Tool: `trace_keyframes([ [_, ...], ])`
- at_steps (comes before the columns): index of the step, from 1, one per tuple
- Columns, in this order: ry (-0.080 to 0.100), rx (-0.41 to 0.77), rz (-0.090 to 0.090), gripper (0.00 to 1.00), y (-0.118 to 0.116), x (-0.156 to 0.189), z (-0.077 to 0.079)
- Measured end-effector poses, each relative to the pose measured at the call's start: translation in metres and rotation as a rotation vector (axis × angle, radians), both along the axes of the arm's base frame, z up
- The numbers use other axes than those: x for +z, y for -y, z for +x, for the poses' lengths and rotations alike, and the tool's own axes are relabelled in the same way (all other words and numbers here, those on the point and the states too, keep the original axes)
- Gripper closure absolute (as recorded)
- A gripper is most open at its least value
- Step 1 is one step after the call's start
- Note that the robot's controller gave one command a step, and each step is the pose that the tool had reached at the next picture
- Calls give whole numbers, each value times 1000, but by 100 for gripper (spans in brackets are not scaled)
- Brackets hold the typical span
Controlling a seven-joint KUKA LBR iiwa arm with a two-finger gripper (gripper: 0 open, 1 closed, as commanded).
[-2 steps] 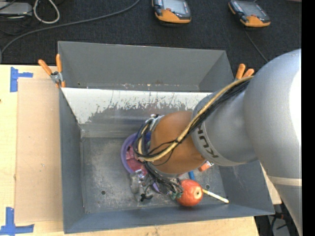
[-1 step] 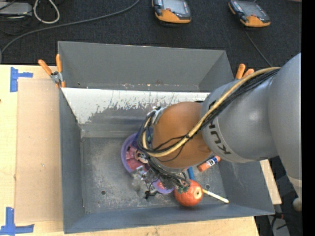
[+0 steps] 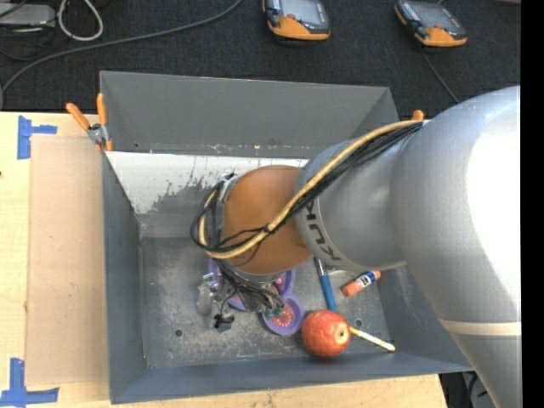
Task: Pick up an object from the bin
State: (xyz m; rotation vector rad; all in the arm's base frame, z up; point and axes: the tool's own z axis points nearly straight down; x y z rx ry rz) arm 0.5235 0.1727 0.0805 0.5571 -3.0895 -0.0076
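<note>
While the arm reaches in from the right, the gripper (image 3: 219, 306) hangs low over the floor of the bin (image 3: 123, 253), left of the middle, under the wrist's rounded orange cover (image 3: 259, 215) and its looped cables (image 3: 223, 246). From where I stand, the cover hides most of it, and I cannot tell whether the gripper is spread wide or drawn narrow, or whether it has anything in it.

Nearest to it lies a purple roundish piece (image 3: 282, 314), just beside it toward the front wall. A red apple (image 3: 325, 333) sits a little farther along, touching or almost touching a thin pale stick (image 3: 374, 340). A blue pen (image 3: 325, 287) and an orange-capped marker (image 3: 360, 282) lie behind those, near the arm.

I judge this to be the reaching-down step, with nothing lifted yet. If the purple piece is the target, the next move calls for centring over it, since the gripper seems to stand a bit to one side, then closing firmly and rising straight up, clear of the apple.
</note>
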Motion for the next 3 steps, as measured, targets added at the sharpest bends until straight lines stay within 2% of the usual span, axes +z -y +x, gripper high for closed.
trace_keyframes([
  [1, 0, -2, 0, 0, 0, 0, 0],
  [2, 0, -3, 0, 0, 0, 0, 0],
  [3, 1, 207, 4, 0, 31, -5, -1],
])
